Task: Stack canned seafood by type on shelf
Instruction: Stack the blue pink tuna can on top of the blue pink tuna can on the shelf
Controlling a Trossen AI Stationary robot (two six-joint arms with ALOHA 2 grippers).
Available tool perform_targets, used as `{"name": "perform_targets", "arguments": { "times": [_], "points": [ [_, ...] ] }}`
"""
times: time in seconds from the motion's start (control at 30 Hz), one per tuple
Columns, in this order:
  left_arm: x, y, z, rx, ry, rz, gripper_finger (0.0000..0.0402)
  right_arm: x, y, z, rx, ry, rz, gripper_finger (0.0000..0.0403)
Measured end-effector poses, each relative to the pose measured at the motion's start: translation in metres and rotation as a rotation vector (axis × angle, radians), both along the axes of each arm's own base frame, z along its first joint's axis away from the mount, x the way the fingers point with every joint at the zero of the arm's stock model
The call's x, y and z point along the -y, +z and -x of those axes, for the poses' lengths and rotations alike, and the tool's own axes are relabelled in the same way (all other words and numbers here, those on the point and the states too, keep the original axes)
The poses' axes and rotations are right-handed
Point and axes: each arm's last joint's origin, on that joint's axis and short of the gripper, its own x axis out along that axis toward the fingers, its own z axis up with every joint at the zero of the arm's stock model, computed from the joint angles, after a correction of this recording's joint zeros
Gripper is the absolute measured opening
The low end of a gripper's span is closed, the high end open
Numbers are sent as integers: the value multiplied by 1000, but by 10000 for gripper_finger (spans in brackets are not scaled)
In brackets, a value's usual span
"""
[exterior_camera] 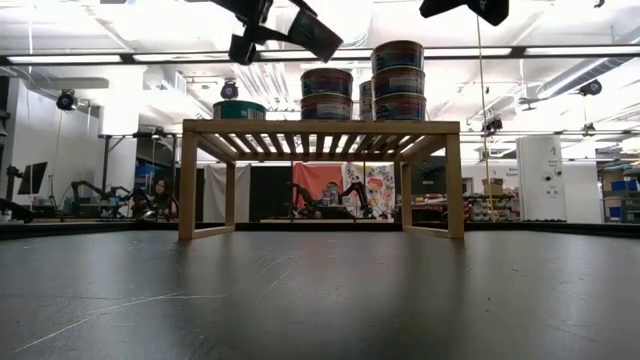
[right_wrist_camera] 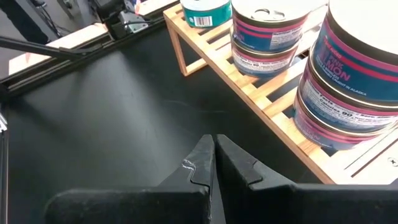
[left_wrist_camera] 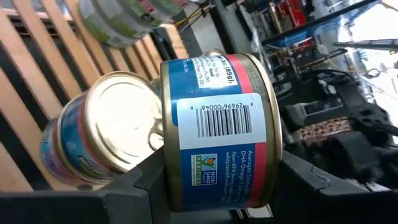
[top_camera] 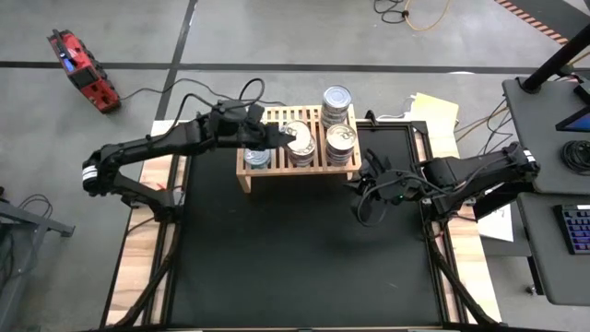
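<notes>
The light-wood shelf (top_camera: 247,171) (exterior_camera: 320,127) stands at the mat's far side. On its slats stand a single teal tin (top_camera: 257,158) (exterior_camera: 240,109) and stacks of blue-and-red tins (top_camera: 341,143) (exterior_camera: 398,80) (right_wrist_camera: 348,81). My left gripper (top_camera: 281,136) (left_wrist_camera: 217,183) hovers over the shelf, shut on a blue-and-red tin (left_wrist_camera: 217,124) (exterior_camera: 315,35) above a gold-lidded stack (left_wrist_camera: 115,127). My right gripper (top_camera: 364,184) (right_wrist_camera: 214,152) is shut, high over the black mat near the shelf's right end. My left gripper pinches the tin between its two fingers (left_wrist_camera: 143,180), one on each flat end (left_wrist_camera: 166,155). The barcode side wall faces the wrist camera. The fingers come from the table's left, slanting down. The tin is lifted clear and tilted, above the middle stack.
A black mat (top_camera: 295,249) covers the table in front of the shelf, with wooden strips along both sides. Cables lie by my right arm (top_camera: 373,207). A yellow sheet (top_camera: 433,111) sits past the far right corner, and a desk with a keyboard (top_camera: 576,226) stands to the right.
</notes>
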Motion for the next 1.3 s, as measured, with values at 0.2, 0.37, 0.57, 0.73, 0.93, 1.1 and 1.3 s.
{"name": "perform_targets", "arguments": {
  "times": [0.2, 0.37, 0.57, 0.73, 0.93, 1.1, 1.3],
  "points": [
    [-5, -8, -7, -23, 4, 28, 178, 0, 0, 0, -1, 3, 5, 9],
    [-7, -11, -9, -25, 7, 30, 178, 0, 0, 0, -1, 2, 4, 9],
    [-8, -12, -10, -29, 11, 31, 178, 0, 0, 0, -1, 2, 4, 9],
    [-9, -12, -10, -34, 56, 15, 178, 0, 0, 0, 1, -4, 9, 9],
    [-9, -12, -10, -32, 64, 22, 178, 0, 0, 0, 1, -5, 9, 9],
    [-12, -19, -16, -48, 87, 39, 178, 0, 0, 0, 2, -6, 10, 9],
    [-14, -21, -20, -36, 89, 39, 178, 0, 0, 0, 3, -8, 7, 9]
  ]
}}
